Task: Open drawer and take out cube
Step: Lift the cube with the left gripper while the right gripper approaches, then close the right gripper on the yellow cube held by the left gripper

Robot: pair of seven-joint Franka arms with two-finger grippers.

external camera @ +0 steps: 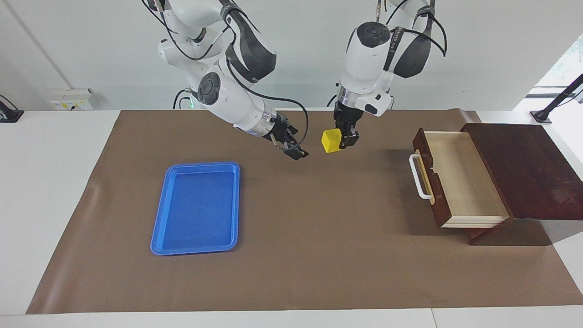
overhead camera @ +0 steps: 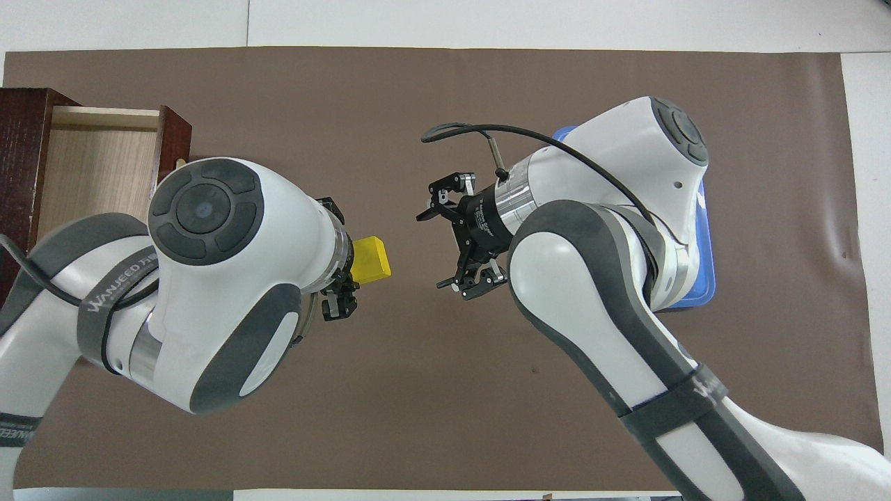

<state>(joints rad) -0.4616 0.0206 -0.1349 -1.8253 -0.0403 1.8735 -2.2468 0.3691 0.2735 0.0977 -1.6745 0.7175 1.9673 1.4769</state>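
Observation:
The drawer (external camera: 464, 182) (overhead camera: 97, 167) stands pulled open at the left arm's end of the table, its pale interior bare and its white handle (external camera: 418, 178) facing the table's middle. My left gripper (external camera: 341, 139) (overhead camera: 356, 270) is shut on the yellow cube (external camera: 330, 140) (overhead camera: 371, 259), held in the air over the brown mat's middle. My right gripper (external camera: 294, 146) (overhead camera: 433, 250) hangs open beside it, a short gap from the cube, its fingers pointing toward it and holding nothing.
A flat blue tray (external camera: 198, 207) (overhead camera: 704, 278) lies on the brown mat (external camera: 319, 255) toward the right arm's end, partly covered by the right arm in the overhead view. The drawer's dark cabinet (external camera: 524, 168) sits at the mat's end.

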